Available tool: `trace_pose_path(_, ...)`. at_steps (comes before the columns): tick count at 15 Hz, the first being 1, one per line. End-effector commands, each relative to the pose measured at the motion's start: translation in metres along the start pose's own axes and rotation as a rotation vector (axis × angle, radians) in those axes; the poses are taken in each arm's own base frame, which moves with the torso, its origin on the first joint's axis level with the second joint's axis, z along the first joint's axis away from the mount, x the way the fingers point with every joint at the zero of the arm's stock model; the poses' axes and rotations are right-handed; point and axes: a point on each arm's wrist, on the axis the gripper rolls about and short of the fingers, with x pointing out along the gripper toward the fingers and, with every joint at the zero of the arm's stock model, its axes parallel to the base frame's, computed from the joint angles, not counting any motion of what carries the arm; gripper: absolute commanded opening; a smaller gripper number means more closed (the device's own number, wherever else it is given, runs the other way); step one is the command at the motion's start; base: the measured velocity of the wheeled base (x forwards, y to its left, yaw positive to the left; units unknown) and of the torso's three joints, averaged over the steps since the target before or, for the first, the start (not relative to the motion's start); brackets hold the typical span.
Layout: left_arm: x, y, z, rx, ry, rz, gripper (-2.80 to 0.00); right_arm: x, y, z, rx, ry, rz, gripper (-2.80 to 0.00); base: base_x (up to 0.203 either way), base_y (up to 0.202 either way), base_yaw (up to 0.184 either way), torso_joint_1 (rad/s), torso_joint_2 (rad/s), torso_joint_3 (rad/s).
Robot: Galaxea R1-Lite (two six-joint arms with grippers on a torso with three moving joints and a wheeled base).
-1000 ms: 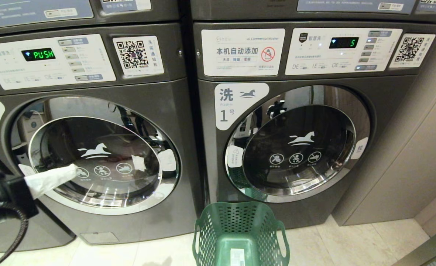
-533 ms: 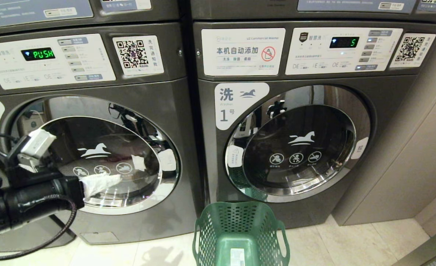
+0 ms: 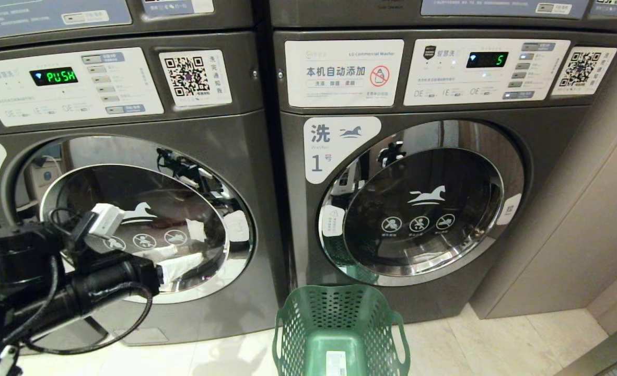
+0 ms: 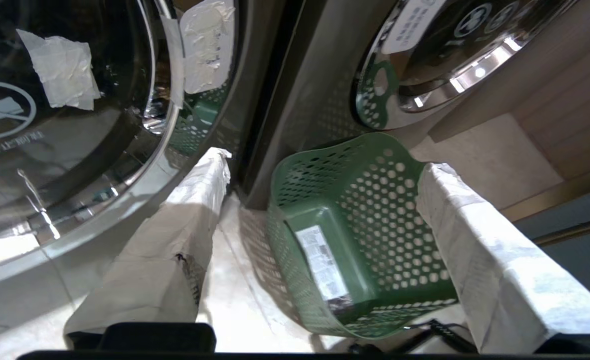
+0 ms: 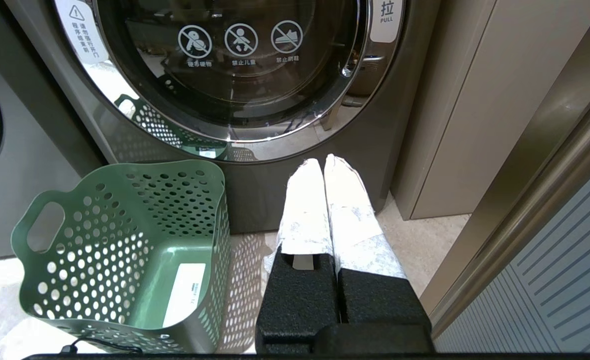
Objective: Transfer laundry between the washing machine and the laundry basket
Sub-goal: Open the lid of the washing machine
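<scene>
The left grey front-loading washing machine (image 3: 130, 209) shows "PUSH" on its green display (image 3: 54, 77). The right grey washing machine (image 3: 418, 183) shows "5" on its display (image 3: 486, 59); its white label (image 3: 344, 73) reads "本机自动添加", a sticker (image 3: 334, 149) "洗 1号", and a door tag (image 5: 386, 15) "拉 PULL".

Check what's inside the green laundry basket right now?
The green laundry basket holds no laundry: only a white label on its bare floor shows. The corner under the near rim is hidden in every view.
</scene>
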Motion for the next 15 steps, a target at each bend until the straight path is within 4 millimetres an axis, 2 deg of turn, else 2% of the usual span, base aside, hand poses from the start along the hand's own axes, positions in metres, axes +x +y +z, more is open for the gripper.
trace_pose_path(1, 0.024, 0.016, -0.027, 0.002, 0.058, 0.001, 0.00, 0.000, 0.000, 0.000, 0.001, 0.001, 0.000, -2.80, 0.000, 0.000, 0.000, 0.000, 0.00, 0.000)
trace_pose_path(6, 0.056, 0.037, -0.051, 0.122, -0.043, 0.034, 0.00, 0.000, 0.000, 0.000, -0.001, 0.001, 0.000, -2.80, 0.000, 0.000, 0.000, 0.000, 0.00, 0.000)
trace_pose_path(9, 0.072, 0.048, -0.070, 0.110, -0.026, 0.045, 0.00, 0.000, 0.000, 0.000, 0.001, 0.001, 0.000, -2.80, 0.000, 0.000, 0.000, 0.000, 0.00, 0.000)
trace_pose_path(12, 0.082, 0.056, -0.062, 0.130, -0.072, 0.045, 0.00, 0.000, 0.000, 0.000, 0.001, 0.001, 0.000, -2.80, 0.000, 0.000, 0.000, 0.000, 0.00, 0.000)
trace_pose_path(15, 0.104, 0.072, -0.052, 0.169, -0.140, 0.046, 0.00, 0.000, 0.000, 0.000, 0.001, 0.001, 0.000, -2.80, 0.000, 0.000, 0.000, 0.000, 0.00, 0.000)
